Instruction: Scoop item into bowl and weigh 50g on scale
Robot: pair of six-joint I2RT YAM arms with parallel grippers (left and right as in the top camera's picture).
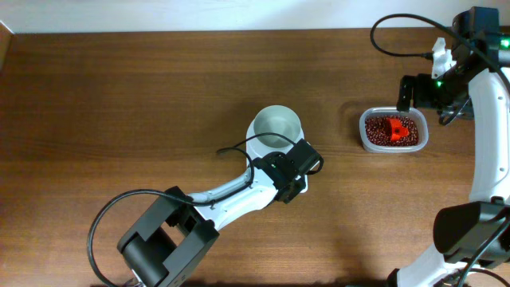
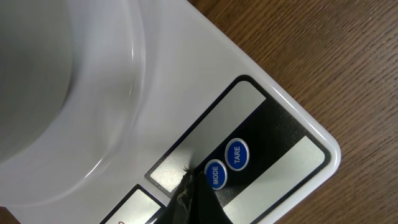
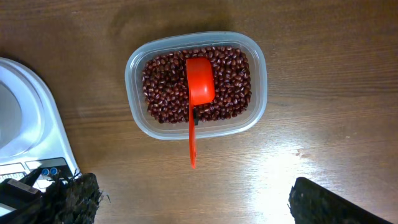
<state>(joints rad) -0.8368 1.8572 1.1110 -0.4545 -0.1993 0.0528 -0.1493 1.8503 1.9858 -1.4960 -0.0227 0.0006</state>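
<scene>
Bowl [image 1: 277, 127] is shown at centre frame in the overhead view, the left gripper [image 1: 299, 169] just below it; beans [image 1: 378, 131] and a red scoop [image 1: 396, 127] are contained in a clear tub [image 1: 362, 134] at right, beside the right gripper [image 1: 416, 94]. In the left wrist view, closed, empty fingertips [image 2: 189, 199] are seen at the MODE button [image 2: 215, 175] of the scale [image 2: 186, 81], on which the bowl is set. In the right wrist view, fingers [image 3: 68, 199] are spread wide at the lower corners, nothing gripped.
</scene>
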